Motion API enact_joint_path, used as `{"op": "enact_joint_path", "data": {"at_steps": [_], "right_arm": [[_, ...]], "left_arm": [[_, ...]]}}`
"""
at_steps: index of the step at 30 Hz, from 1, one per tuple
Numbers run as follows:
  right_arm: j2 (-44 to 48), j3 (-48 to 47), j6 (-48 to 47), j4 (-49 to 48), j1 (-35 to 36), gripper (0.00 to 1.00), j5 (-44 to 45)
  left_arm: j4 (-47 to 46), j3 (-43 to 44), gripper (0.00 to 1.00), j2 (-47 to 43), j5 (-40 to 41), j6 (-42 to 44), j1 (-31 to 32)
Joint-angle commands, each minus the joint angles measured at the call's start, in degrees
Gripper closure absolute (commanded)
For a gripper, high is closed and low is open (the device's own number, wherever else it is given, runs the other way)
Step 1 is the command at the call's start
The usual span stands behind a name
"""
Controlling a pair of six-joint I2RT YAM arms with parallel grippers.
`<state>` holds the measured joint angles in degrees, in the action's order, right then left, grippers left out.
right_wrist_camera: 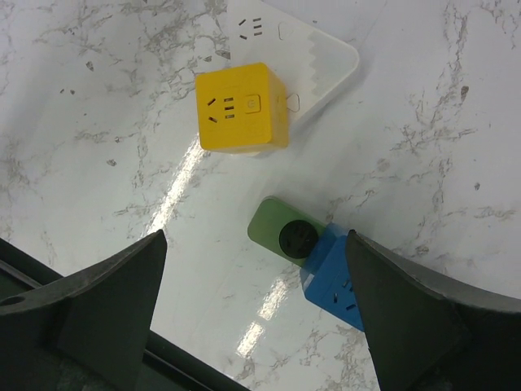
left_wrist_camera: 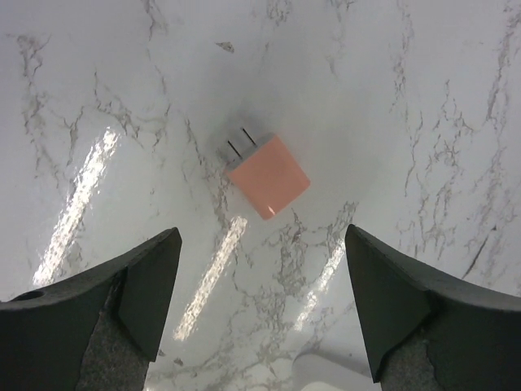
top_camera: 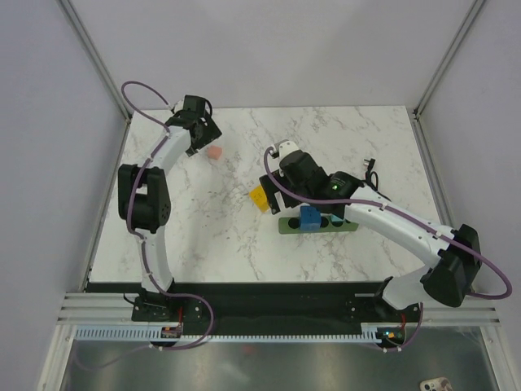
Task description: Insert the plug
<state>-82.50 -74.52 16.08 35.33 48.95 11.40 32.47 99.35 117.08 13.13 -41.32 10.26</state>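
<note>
The right gripper (right_wrist_camera: 256, 318) hangs over the tabletop (right_wrist_camera: 98, 163) with its jaws spread wide and nothing between them. Just by its right finger, the blue socket cube sits on the green power strip (right_wrist_camera: 273, 220), right of the middle and nearer the tabletop's near edge. Beyond, a yellow cube (right_wrist_camera: 242, 106) stands at the edge of a white power strip (right_wrist_camera: 317, 61). The left gripper (left_wrist_camera: 260, 301), also wide and empty, hovers by a pink plug (left_wrist_camera: 269, 175) near the far edge.

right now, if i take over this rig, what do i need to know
Left gripper: open, empty, over the pink plug.
Right gripper: open, empty, over the green power strip, near the yellow block.
Blue socket cube: sits on the green power strip beside a round socket, and neither gripper touches it.
Not done: pink plug still lies loose on the table.
Left: grasp it and insert it in a socket.
</note>
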Motion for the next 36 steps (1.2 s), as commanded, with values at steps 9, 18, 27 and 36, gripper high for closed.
{"op": "enact_joint_path", "data": {"at_steps": [9,18,27,36], "right_arm": [[-1.1,-0.2,-3.4,-3.1,-0.1,0.02,1.2],[-1.1,0.7,-4.0,-4.0,-0.1,0.02,1.0],[-1.3,1.6,-4.5,-4.5,-0.1,0.02,1.0],[-1.1,1.7,-3.4,-4.2,-0.2,0.02,1.0]], "left_arm": [[0.2,7.3,0.11,9.7,2.3,1.9,-0.1],[0.3,10.3,0.11,15.6,1.8,0.8,0.0],[0.8,13.2,0.18,18.1,-2.0,3.4,0.0],[1.0,2.0,0.63,9.2,-7.7,12.8,0.4]]}}
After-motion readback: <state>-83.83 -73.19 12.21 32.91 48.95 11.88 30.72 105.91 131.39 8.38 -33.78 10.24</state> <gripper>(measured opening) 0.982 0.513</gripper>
